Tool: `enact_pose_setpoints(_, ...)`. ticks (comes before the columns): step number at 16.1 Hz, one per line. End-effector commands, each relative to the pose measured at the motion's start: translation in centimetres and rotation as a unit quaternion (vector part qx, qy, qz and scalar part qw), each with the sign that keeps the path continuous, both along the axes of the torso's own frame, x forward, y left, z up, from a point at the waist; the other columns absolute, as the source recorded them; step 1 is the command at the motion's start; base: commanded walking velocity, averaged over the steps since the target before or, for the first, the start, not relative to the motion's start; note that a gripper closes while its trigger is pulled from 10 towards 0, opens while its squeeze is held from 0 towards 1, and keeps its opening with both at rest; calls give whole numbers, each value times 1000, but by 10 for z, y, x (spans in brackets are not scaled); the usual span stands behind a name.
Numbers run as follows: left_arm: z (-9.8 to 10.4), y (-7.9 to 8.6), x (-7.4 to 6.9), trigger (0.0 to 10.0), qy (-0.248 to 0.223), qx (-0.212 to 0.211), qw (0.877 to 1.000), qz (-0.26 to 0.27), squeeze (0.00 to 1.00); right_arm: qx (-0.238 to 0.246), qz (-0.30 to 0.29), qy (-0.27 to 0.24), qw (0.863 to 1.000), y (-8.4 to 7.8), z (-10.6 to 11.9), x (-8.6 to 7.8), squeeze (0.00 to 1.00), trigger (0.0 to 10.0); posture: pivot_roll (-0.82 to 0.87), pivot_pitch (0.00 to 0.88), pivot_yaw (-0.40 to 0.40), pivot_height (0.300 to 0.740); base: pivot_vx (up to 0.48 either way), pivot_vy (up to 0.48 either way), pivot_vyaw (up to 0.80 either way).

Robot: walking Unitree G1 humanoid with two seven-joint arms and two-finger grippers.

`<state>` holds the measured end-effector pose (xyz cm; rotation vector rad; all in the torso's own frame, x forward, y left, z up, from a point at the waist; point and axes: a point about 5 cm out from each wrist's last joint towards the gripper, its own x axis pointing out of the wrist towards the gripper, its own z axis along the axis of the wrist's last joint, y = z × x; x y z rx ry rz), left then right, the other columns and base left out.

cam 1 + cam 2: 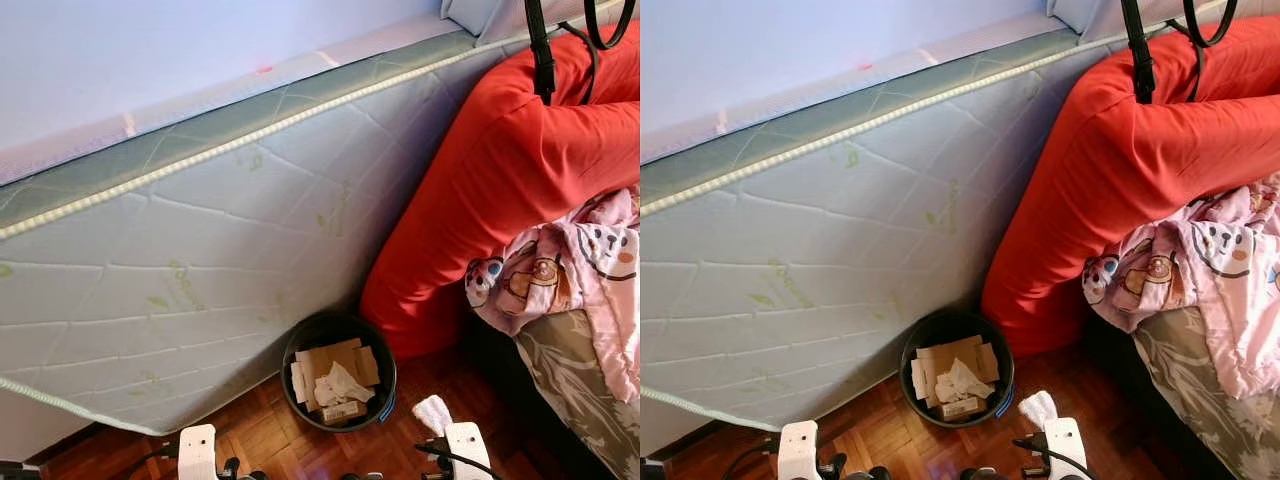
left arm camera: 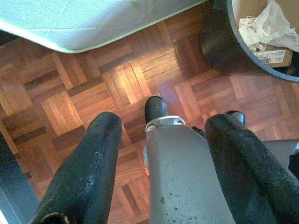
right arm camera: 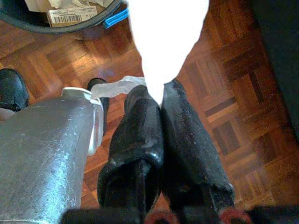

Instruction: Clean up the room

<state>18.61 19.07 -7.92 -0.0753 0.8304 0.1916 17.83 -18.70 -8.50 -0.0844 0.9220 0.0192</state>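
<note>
A black round bin (image 1: 338,371) holding cardboard and crumpled paper stands on the parquet floor against a leaning mattress (image 1: 200,260). My right gripper (image 3: 161,100) is shut on a white tissue (image 3: 163,42), seen as a white wad (image 1: 432,412) just right of the bin, low over the floor. My left gripper (image 2: 159,140) hangs open over the parquet left of the bin, with nothing between its fingers (image 2: 88,168). The bin's rim (image 2: 243,60) shows at the edge of the left wrist view.
A red cushion (image 1: 500,180) leans against the mattress behind the bin. A pink printed cloth (image 1: 570,265) drapes over a bed (image 1: 580,390) at right. A blue strip (image 3: 116,17) is on the bin's outer side. Black straps (image 1: 543,50) hang over the cushion.
</note>
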Motion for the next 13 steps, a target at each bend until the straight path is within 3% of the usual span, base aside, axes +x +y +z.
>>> enact_pose_setpoints(1, -5, 4, -11, 10000, 19, -5, 1000, 9, 0, 3, -4, 13, 1000, -1, -4, -9, 0, 10000, -99, 193, -33, 740, 0, 0, 0)
enact_pose_setpoints(7, -4, 2, -9, 10000, 12, -4, 1000, 14, 0, -1, 24, 6, 1000, 0, -3, -7, 0, 10000, -98, 193, -34, 740, 0, 0, 0)
enact_pose_setpoints(10, -4, 2, -9, 10000, 10, -5, 1000, 15, 0, -21, 88, -27, 995, 3, 3, 1, 0, 10000, -95, 195, -34, 740, 0, 0, 0)
enact_pose_setpoints(13, -4, 3, -9, 10000, 9, -5, 1000, 14, 0, 10, 105, -57, 993, 8, 7, 5, 0, 10000, -98, 195, -32, 740, 0, 0, 0)
